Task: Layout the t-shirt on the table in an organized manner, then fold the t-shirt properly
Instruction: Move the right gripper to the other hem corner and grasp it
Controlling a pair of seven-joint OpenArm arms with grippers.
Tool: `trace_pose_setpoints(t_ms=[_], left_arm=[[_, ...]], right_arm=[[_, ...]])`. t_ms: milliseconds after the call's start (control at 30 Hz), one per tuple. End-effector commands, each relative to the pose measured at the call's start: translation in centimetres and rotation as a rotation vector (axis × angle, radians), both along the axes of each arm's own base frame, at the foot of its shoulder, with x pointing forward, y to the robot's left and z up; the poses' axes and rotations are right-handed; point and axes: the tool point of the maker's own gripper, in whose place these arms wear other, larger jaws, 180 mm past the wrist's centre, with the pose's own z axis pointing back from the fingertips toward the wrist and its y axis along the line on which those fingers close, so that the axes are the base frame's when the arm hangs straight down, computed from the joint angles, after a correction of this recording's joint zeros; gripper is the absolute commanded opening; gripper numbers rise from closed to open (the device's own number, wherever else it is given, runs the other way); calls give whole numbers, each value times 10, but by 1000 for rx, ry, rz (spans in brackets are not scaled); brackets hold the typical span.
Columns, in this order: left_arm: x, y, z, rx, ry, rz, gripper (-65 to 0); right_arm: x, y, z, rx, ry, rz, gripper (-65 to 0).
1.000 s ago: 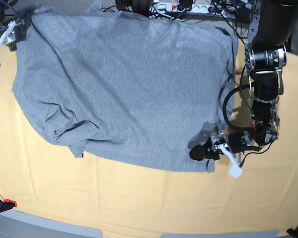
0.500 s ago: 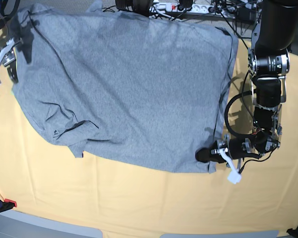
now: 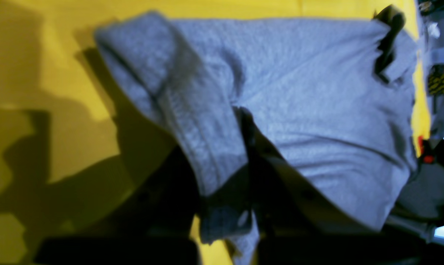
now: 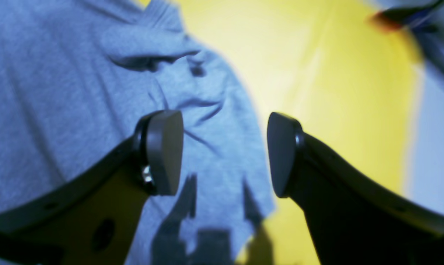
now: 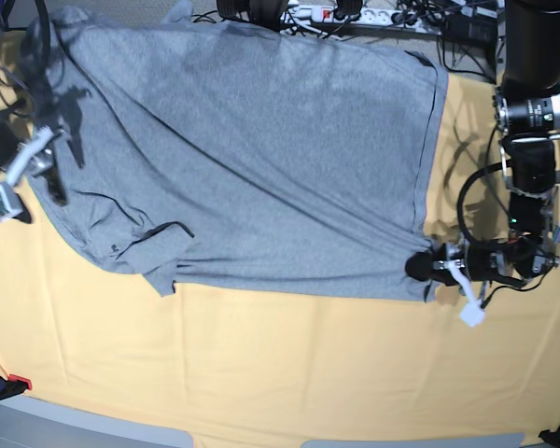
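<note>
Grey: one t-shirt (image 5: 261, 159); yellow: one table (image 5: 289, 373); black: two pincers.

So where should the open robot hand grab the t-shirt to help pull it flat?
Probably the loose edge of the t-shirt beside the bunched sleeve, coming in from the bare table side. The right gripper hovers open well above that edge, and the fabric lies thin there, so one finger could slide under. The left gripper already pinches the opposite corner.
</note>
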Motion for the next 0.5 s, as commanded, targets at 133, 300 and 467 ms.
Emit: trace_pose_setpoints(t_ms=[133, 300, 467], left_arm=[[8, 27, 23, 30, -44, 27, -650], [5, 34, 22, 41, -37, 34, -650], [5, 32, 23, 25, -41, 36, -650]], right_arm=[[44, 7, -14, 76, 16, 37, -273], [75, 27, -29, 196, 85, 122, -273], [104, 32, -28, 252, 86, 149, -273]])
